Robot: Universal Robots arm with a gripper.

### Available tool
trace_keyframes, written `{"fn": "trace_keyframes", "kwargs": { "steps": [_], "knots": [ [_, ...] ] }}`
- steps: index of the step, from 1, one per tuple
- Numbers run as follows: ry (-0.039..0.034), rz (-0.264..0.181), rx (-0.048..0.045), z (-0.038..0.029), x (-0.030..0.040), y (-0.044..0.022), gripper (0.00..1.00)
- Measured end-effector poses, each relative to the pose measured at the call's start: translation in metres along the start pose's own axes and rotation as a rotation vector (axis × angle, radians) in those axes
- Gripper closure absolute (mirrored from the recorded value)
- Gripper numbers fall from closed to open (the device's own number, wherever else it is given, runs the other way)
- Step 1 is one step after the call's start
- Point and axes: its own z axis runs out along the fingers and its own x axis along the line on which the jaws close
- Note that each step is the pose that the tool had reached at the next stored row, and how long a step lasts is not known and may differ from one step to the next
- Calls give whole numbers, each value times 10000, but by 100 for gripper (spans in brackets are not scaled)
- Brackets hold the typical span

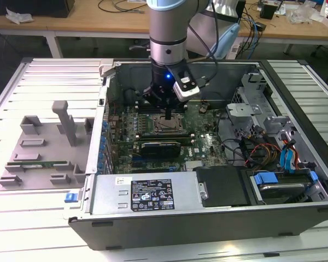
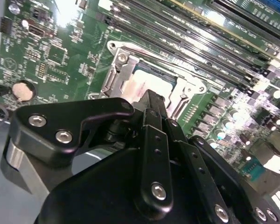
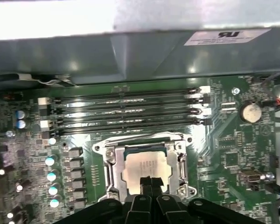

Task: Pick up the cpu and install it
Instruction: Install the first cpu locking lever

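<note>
Gripper (image 3: 149, 185) fingers pressed together, tips just above cpu (image 3: 147, 168), holding nothing visible. Open computer case (image 1: 169, 224) on slatted table (image 1: 22, 98); green motherboard (image 3: 228, 140) inside; metal socket frame (image 3: 109, 158) around cpu, near memory slots (image 3: 126, 109)

Arm upright — gripper (image 3: 149, 183) pointing down, jaws pressed together
</note>
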Motion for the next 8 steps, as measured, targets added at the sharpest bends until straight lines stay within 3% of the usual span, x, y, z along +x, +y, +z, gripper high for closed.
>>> {"fn": "trace_keyframes", "kwargs": {
  "steps": [4,6,8],
  "knots": [
    [67,-9,6,0,0,0,89],
    [33,-572,-47,0,0,0,89],
    [29,-658,-76,-9,-1,-1,89]
  ]
}}
